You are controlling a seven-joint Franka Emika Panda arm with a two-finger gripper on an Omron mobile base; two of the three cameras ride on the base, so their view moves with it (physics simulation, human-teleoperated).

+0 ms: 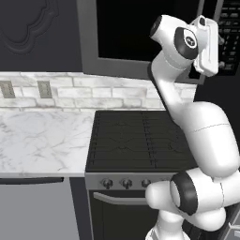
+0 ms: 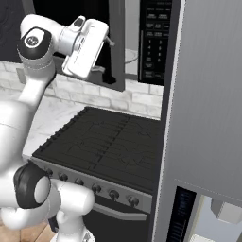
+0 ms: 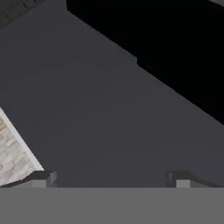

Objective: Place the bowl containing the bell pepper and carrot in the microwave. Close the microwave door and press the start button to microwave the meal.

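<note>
The microwave hangs above the stove with its pale interior showing in a narrow gap. The microwave door stands part open, and I see its outer face in the right base view. The black button panel sits right of the gap. My gripper is raised beside the door's lower free corner, pointing to the right across its outer face. In the hand view the gripper is open with nothing between the fingertips, facing the dark grey side of the tall panel. The bowl, bell pepper and carrot are hidden from view.
A black stove top with a row of knobs lies under the microwave. A marble counter runs to its left below a pale brick wall. A tall grey panel stands close on the right.
</note>
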